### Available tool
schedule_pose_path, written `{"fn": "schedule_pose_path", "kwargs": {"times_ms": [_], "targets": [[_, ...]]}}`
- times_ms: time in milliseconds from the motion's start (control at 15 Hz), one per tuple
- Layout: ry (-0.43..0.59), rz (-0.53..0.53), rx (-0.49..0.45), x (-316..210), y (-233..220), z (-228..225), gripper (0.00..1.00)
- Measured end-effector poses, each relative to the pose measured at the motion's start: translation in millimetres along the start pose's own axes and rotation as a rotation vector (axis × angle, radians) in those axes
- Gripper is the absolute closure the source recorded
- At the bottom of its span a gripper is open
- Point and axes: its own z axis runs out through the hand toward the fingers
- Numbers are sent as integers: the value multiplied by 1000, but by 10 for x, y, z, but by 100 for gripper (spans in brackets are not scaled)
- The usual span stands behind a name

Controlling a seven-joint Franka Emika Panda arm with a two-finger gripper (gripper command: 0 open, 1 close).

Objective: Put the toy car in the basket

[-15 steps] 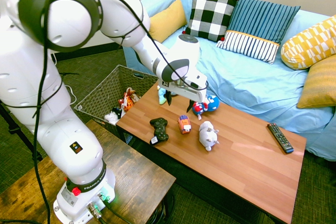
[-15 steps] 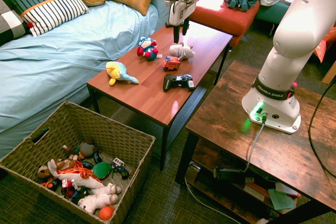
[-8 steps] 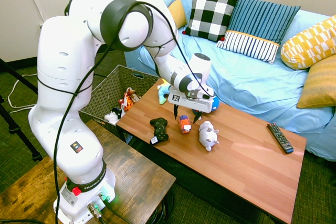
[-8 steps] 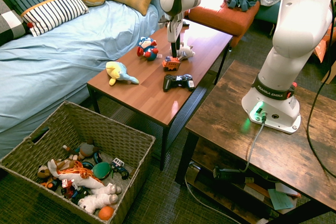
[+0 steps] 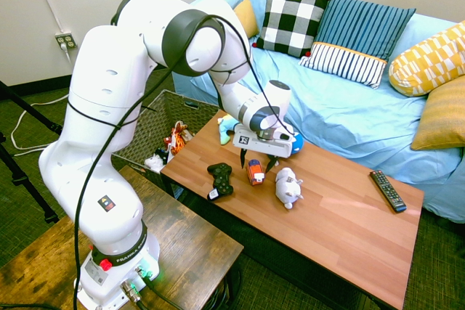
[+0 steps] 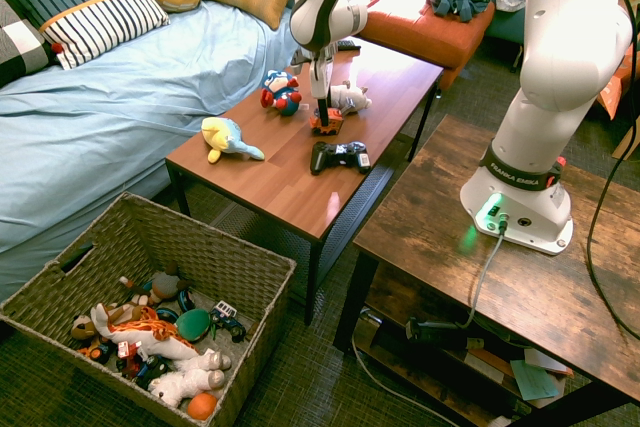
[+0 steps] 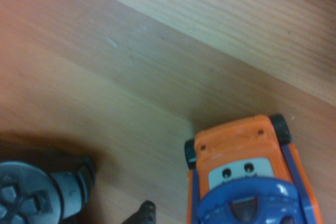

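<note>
"FRANKA EMIKA" on robot's base; toy car [image 7: 247, 177] (painted face) under gripper [image 5: 257, 164].

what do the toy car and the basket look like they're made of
The toy car looks like hard molded plastic: smooth orange body with a slight sheen, blue front piece, black wheels. The basket looks like woven wicker or a similar fibre, matte grey-brown, with the weave visible on its sloped walls.

The small orange toy car [image 5: 254, 171] with blue and white details sits upright on the wooden surface [image 5: 341, 223]. The woven wicker basket [image 6: 150, 247] stands on the floor, holding toys.
</note>
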Motion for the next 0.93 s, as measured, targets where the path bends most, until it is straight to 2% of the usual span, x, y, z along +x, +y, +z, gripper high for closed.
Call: {"fn": "schedule_pose_path", "kwargs": {"times_ms": [733,933], "targets": [[20,3,-10,26,54,37,100],[46,12,-5,66,85,-99,100]]}}
